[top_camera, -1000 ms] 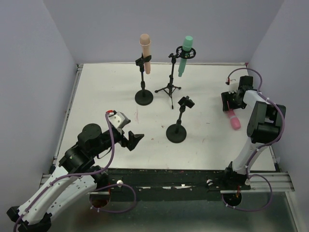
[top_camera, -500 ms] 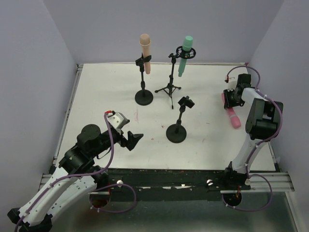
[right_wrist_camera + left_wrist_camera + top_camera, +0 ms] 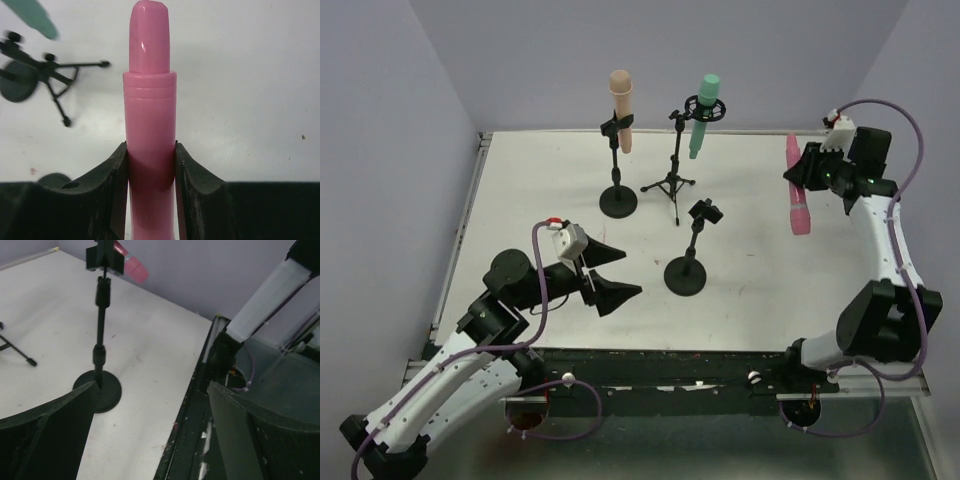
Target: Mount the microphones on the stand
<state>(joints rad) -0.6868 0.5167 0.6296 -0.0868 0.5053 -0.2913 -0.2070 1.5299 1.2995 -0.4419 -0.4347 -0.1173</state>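
Note:
My right gripper (image 3: 806,172) is shut on the pink microphone (image 3: 797,192) and holds it in the air at the right side; in the right wrist view the microphone (image 3: 150,95) stands straight between the two fingers (image 3: 112,172). The empty short stand (image 3: 692,245) with its clip (image 3: 705,211) stands mid-table; it also shows in the left wrist view (image 3: 101,320). The beige-peach microphone (image 3: 621,98) sits in the left stand. The mint green microphone (image 3: 703,115) sits in the tripod stand (image 3: 670,183). My left gripper (image 3: 630,272) is open and empty, left of the short stand's base.
Purple walls close in the back and both sides. The black rail (image 3: 195,440) runs along the table's near edge. The tripod's legs (image 3: 60,75) spread over the table between the stands.
My right gripper has lifted the pink microphone off the table and swung up and back toward the far right. My left gripper has moved right toward the short stand.

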